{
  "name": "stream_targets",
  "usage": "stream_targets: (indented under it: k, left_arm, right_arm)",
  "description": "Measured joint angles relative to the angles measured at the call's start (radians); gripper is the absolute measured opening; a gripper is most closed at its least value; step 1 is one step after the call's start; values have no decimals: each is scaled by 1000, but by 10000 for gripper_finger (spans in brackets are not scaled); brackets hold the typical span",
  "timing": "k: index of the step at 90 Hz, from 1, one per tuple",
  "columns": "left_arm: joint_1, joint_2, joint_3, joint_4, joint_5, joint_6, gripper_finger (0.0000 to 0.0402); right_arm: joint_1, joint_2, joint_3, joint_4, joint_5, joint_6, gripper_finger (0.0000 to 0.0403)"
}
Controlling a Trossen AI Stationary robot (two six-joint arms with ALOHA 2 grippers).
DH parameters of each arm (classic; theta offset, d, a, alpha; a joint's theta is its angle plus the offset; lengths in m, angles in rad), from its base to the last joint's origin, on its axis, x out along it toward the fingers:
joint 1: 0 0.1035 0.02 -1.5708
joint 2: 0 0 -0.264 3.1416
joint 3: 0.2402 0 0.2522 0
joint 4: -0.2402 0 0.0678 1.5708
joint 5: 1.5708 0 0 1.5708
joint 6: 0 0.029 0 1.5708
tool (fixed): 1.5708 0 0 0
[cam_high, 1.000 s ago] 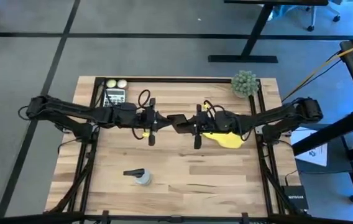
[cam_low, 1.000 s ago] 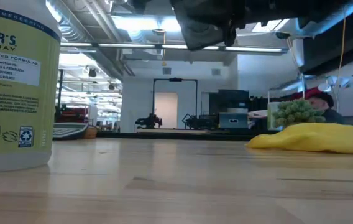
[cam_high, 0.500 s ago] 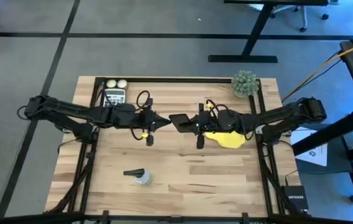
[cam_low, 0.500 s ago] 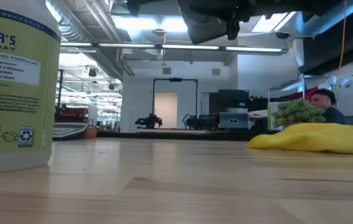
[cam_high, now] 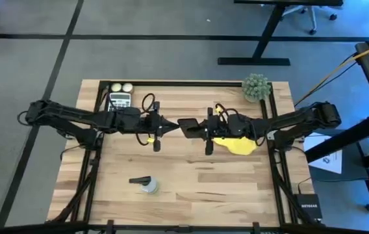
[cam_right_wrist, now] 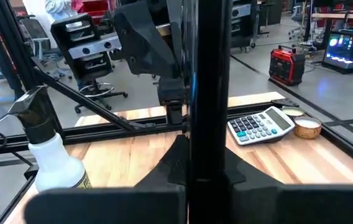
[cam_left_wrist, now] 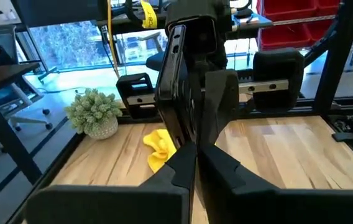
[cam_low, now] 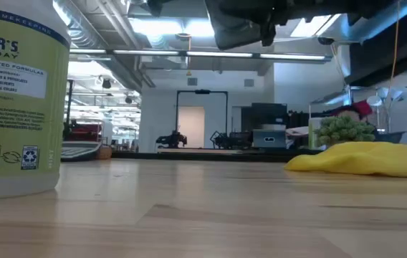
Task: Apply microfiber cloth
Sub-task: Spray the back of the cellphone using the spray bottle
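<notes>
I have both arms meeting above the middle of the table [cam_high: 171, 188]. The right gripper [cam_high: 194, 129] pinches a black smartphone [cam_left_wrist: 178, 93] by its edge and holds it raised, on its edge, off the wood; in the right wrist view the phone's thin side runs straight up between my fingers, pressed tight against it. I judge I am keeping it lifted and presented this way so its face is exposed for wiping.

The left gripper [cam_high: 166, 127] sits just beside the phone, its fingers pressed together to a point with nothing between them, nose aimed at the handset.

The microfiber cloth [cam_high: 235, 144] lies crumpled on the table under the right arm, well to the right of the phone, touched by neither gripper. So the wipe has not begun; I judge it must be fetched first.

A spray bottle [cam_high: 147, 186], a calculator [cam_high: 119, 101] and a small potted plant [cam_high: 256, 87] stand clear of the work.
</notes>
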Motion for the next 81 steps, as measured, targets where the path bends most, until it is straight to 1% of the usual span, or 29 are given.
stream_targets:
  k: [21, 35, 43, 52, 57, 62, 69, 75, 81]
  left_arm:
    - [1, -2, 3, 81, 38, 0, 0]
    - [1, -3, 4, 40, 34, 0, 0]
    - [-12, -34, 4, -15, 8, 0, 0]
    - [-58, -113, 4, -119, -77, 0, 0]
    - [-100, -163, 4, -191, -155, -12, 0]
    - [-157, -215, 4, -297, -240, -56, 0]
    - [-251, -273, 4, -444, -336, -182, 0]
    - [-347, -299, 4, -581, -401, -340, 0]
    - [-449, -302, 4, -738, -439, -516, 0]
  right_arm:
    - [0, 26, -2, -16, -17, -1, 3]
    - [2, 32, -3, -18, -18, -1, 3]
    - [1, 27, -3, -22, -17, -2, 3]
    - [1, 23, -3, -15, -26, 2, 3]
    - [1, 23, -3, -33, -64, 12, 3]
    - [1, 26, -3, -72, -106, 23, 3]
    - [12, 39, -2, -134, -152, 24, 3]
    - [31, 59, -3, -161, -161, 21, 3]
    - [47, 81, -2, -174, -162, 3, 3]
